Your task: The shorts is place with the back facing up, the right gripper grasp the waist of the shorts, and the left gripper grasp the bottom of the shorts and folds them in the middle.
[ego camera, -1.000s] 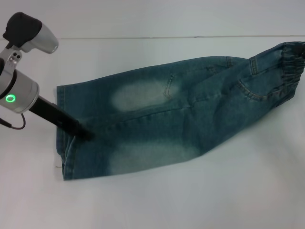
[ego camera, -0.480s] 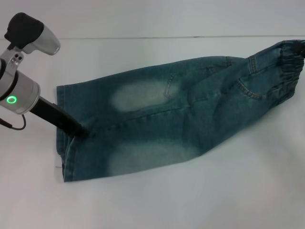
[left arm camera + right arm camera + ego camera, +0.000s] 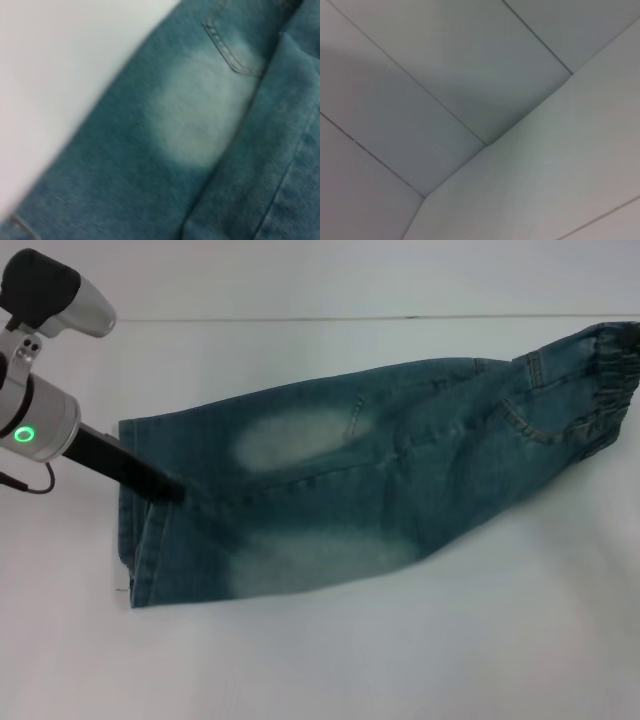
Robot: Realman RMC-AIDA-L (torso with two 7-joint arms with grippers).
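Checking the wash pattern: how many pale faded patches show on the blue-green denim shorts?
2: one pale faded patch on the far leg, the other on the near leg of the shorts. The underside is hidden.

The shorts (image 3: 380,480) are long, of blue-green washed denim with pale faded patches, and they lie spread out on the white surface. The waist of the shorts (image 3: 615,375), a dark puckered elastic band, sits raised at the far right. The bottom of the shorts (image 3: 135,520), the straight stitched hems, lies at the left. A pocket corner (image 3: 227,47) shows beside one faded patch.
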